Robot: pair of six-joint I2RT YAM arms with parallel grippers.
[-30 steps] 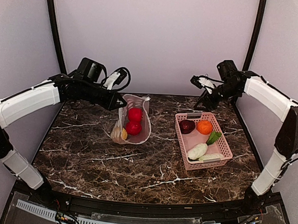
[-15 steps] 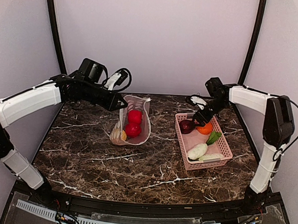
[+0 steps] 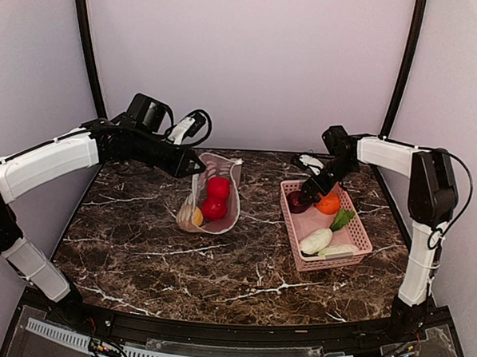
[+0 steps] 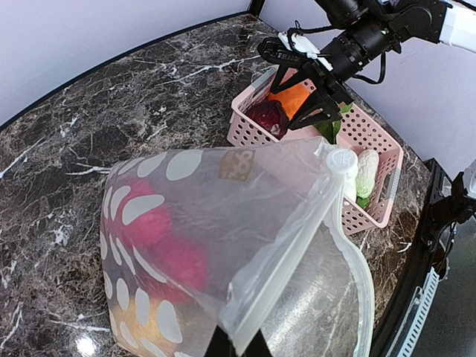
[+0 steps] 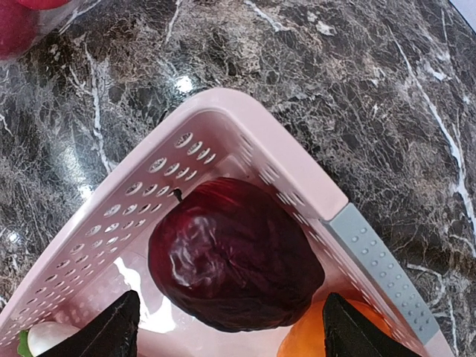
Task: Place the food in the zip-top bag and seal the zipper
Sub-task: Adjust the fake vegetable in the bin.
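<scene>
The dotted clear zip-top bag (image 3: pixel 225 214) stands with its mouth held up, and my left gripper (image 3: pixel 192 170) is shut on its upper edge. In the left wrist view the gripper (image 4: pixel 238 346) pinches the bag (image 4: pixel 223 223) by the zipper strip (image 4: pixel 357 260). Two red fruits (image 3: pixel 216 187) and a yellow one (image 3: pixel 195 215) lie inside. My right gripper (image 3: pixel 306 186) is open, low over the dark maroon fruit (image 3: pixel 298 202). In the right wrist view its fingers straddle that fruit (image 5: pixel 234 264), with the orange (image 5: pixel 312 342) beside it.
The pink basket (image 3: pixel 330 263) at right also holds the orange (image 3: pixel 327 203), a green leafy piece (image 3: pixel 342 218), a white-green cabbage (image 3: pixel 316 241) and a radish (image 3: pixel 336 251). The basket also shows in the left wrist view (image 4: pixel 379 149). Dark marble table, walls behind.
My right gripper has come down and left from the back wall to just over the maroon fruit in the basket's far corner. My left gripper and the bag have stayed put.
</scene>
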